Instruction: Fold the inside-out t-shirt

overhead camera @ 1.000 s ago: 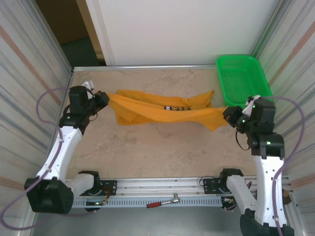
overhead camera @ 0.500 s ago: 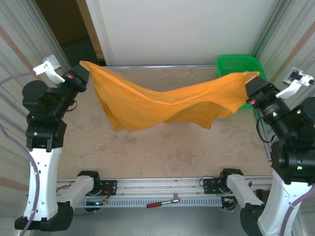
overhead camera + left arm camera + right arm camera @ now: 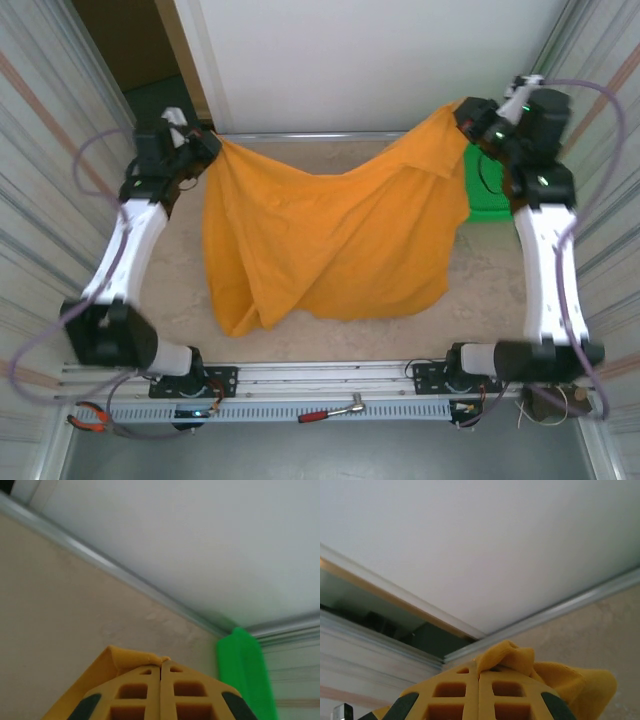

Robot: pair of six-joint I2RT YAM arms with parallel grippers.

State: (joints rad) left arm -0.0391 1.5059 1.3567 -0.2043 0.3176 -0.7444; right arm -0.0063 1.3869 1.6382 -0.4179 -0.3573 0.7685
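Observation:
The inside-out t-shirt (image 3: 330,240), plain mustard-orange on the face I see, hangs spread between both arms at the far side of the table. My left gripper (image 3: 210,143) is shut on its far-left corner; a fold of orange cloth (image 3: 127,656) pokes out past the closed fingertips. My right gripper (image 3: 465,112) is shut on the far-right corner, where bunched cloth (image 3: 512,656) sits at the fingertips. The shirt's lower edge drapes down toward the near rail, with a long fold trailing at the lower left (image 3: 235,315).
A green basket (image 3: 487,185) stands at the far right, partly behind the shirt and right arm; it is also in the left wrist view (image 3: 245,672). A red-handled ratchet (image 3: 335,411) lies on the near rail and pliers (image 3: 92,420) at the lower left. A white wall (image 3: 370,60) closes the back.
Both grippers have risen and moved toward the table's far corners, still holding the shirt. The shirt has opened from a twisted band into a broad hanging sheet.

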